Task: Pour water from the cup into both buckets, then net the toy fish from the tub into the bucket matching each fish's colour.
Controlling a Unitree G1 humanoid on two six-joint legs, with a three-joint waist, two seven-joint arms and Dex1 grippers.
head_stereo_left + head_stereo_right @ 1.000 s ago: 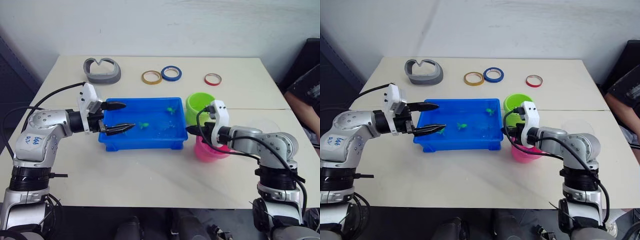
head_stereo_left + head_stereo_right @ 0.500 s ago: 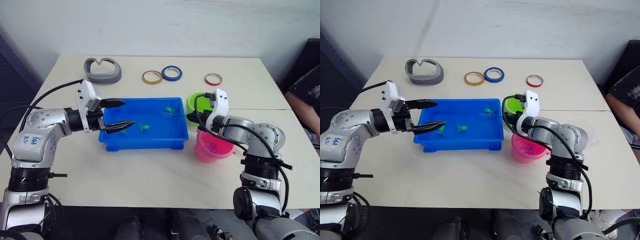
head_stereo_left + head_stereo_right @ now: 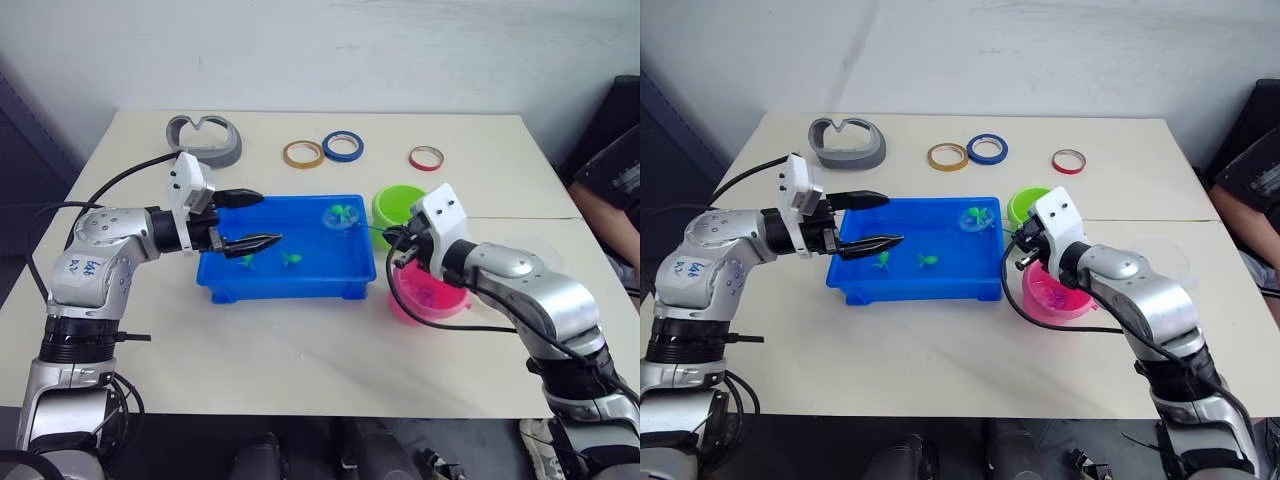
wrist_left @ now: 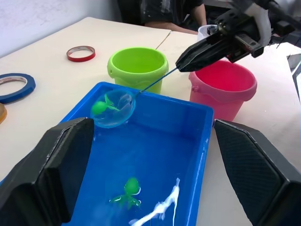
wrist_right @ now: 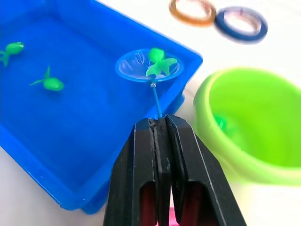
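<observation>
r gripper [image 5: 162, 123] pinches net [image 5: 149, 67] handle end, green fish [image 5: 157, 63] inside, over tub [image 3: 285, 288]; looks light, wobbly. l gripper [image 3: 245, 219] fingers spread.

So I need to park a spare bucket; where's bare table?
Bare: the near strip in front of the tub, and the far-right corner beyond the red tape ring. Crowded: around the green bucket, pink bucket and right gripper.

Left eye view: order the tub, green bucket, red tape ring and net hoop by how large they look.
1. Tub, clearly largest.
2. Green bucket.
3. Net hoop and red tape ring look about alike; the ring lies farther from the camera, so I won't rank them.
</observation>
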